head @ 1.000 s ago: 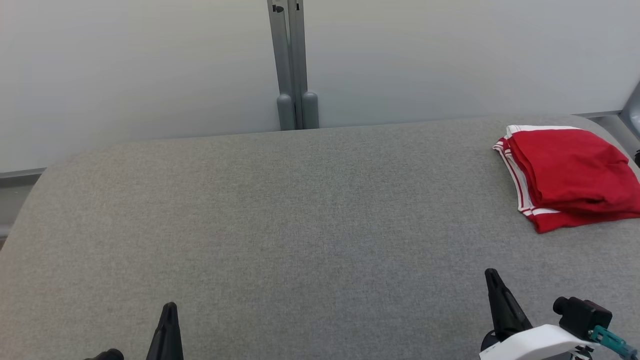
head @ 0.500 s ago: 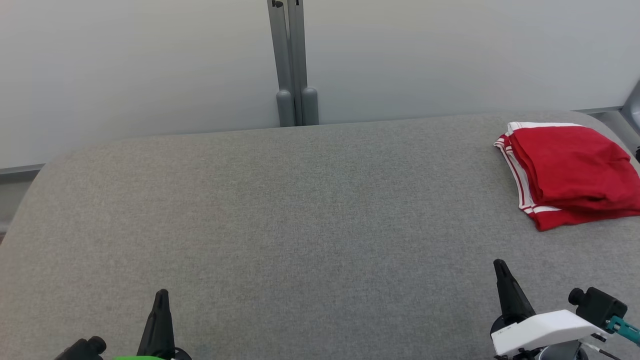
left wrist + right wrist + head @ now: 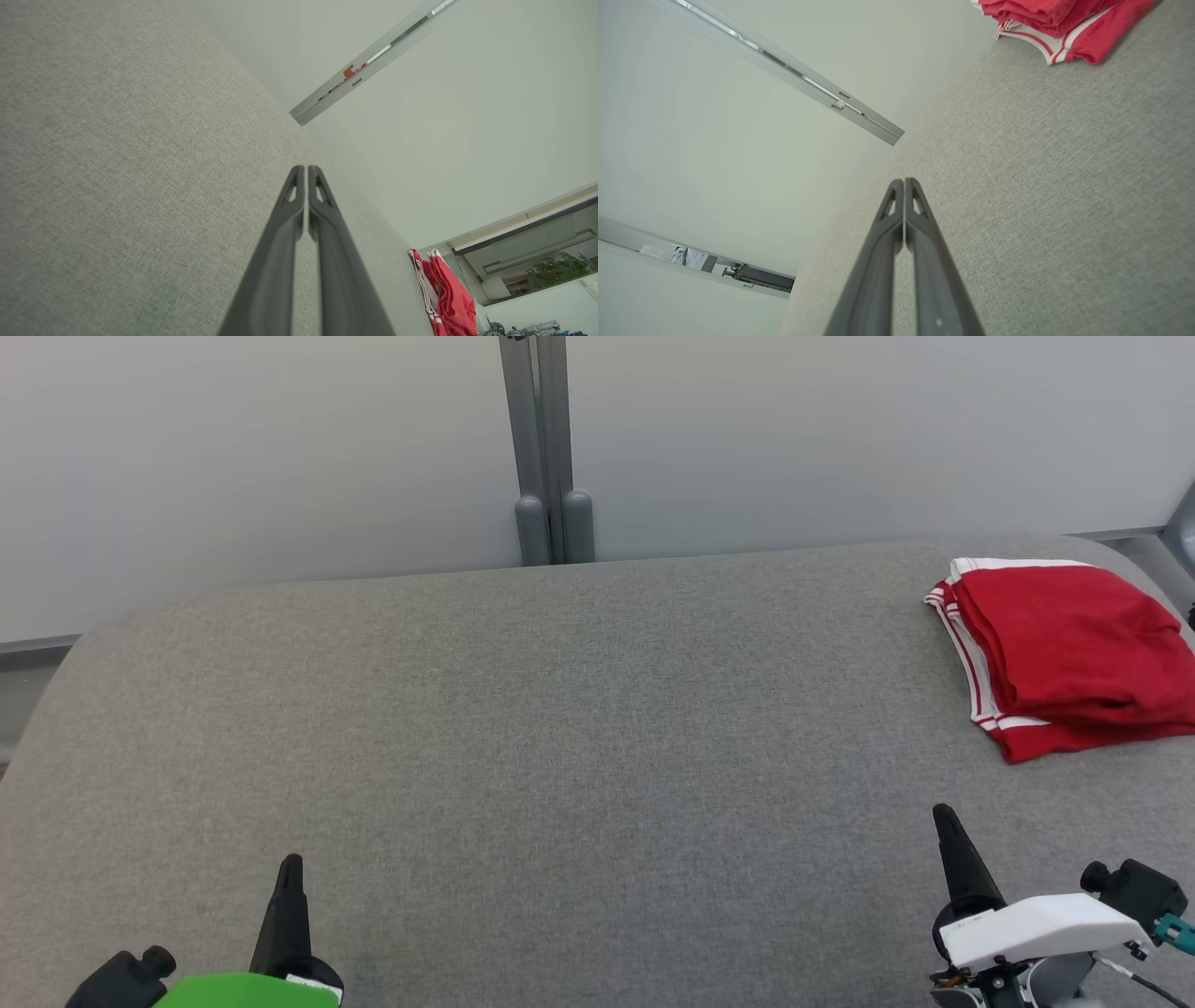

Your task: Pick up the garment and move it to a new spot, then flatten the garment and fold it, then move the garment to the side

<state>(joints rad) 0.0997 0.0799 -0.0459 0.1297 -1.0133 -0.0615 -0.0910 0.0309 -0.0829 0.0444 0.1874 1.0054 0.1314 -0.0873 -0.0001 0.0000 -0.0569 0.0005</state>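
Garment [image 3: 1069, 653] is sitting folded at the far right of the grey table [image 3: 560, 728], unmoved while my head is tilting; my left gripper [image 3: 290, 863] and right gripper [image 3: 943, 814], jaws shut and empty, are edging forward, so I'm probably finishing

The garment [image 3: 1064, 653] is a red piece with white stripe trim along one edge, folded up into a fairly neat, slightly puffy stack. It's lying flat way over at the far right end of the grey fabric counter [image 3: 560, 756], close to the back edge.
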